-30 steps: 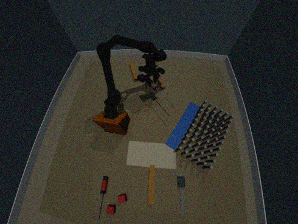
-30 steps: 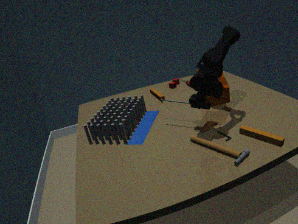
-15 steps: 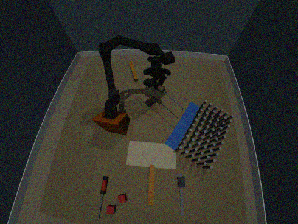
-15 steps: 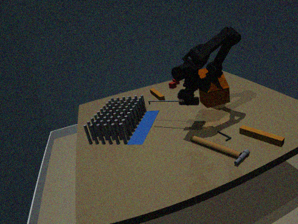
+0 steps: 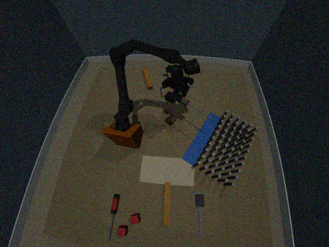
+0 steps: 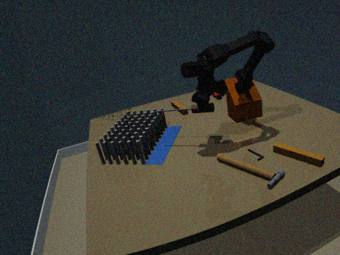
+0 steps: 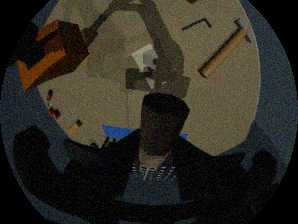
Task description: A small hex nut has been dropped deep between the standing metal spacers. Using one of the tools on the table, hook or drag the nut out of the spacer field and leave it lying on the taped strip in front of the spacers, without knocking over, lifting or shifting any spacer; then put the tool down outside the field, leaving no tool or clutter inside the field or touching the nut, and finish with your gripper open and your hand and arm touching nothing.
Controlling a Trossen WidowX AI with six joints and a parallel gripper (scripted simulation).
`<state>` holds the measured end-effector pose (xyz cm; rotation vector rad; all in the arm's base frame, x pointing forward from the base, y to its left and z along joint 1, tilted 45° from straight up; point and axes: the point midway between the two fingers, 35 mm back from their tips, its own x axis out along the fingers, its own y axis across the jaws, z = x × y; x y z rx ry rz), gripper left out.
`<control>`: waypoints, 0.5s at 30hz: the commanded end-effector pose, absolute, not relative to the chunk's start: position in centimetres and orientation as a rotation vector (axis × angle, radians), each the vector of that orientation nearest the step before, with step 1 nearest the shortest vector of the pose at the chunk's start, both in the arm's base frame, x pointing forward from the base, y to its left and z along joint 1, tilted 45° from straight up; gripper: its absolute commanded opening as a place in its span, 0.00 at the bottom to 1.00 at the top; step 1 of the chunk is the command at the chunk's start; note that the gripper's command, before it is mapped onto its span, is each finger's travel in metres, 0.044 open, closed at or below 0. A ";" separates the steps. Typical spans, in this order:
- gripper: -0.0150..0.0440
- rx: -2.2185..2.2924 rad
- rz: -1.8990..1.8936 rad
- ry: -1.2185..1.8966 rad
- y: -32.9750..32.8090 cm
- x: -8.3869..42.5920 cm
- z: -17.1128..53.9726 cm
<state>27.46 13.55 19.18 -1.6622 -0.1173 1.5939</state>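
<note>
My gripper (image 5: 183,100) (image 6: 202,107) (image 7: 156,133) is shut on a tool's dark, thick handle (image 7: 164,122). The tool's thin rod (image 5: 201,113) (image 6: 177,110) points toward the spacers, raised above the table. Its tip overlaps the blue strip in the top view and the tops of the far spacers in the exterior view; its exact height is unclear. The metal spacers (image 5: 229,184) (image 6: 100,153) stand upright in dense rows. The blue taped strip (image 5: 201,141) (image 6: 164,146) (image 7: 116,132) lies along their front. The hex nut cannot be made out in any view.
A hammer (image 6: 246,168) (image 7: 222,53), a hex key (image 6: 256,153) (image 7: 197,24) and an orange bar (image 5: 148,79) (image 6: 298,154) lie on one side. Another orange bar (image 5: 167,205), a grey-headed tool (image 5: 200,200), a screwdriver (image 5: 115,203) and red cubes (image 5: 135,219) lie opposite.
</note>
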 end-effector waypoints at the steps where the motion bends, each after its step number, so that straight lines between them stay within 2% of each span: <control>1: 0.25 -1.691 1.557 -0.171 11.9 28.5 19.0; 8: 0.25 -1.709 1.535 -0.201 11.1 29.1 18.8; 15: 0.25 -1.713 1.542 -0.197 13.4 29.9 16.3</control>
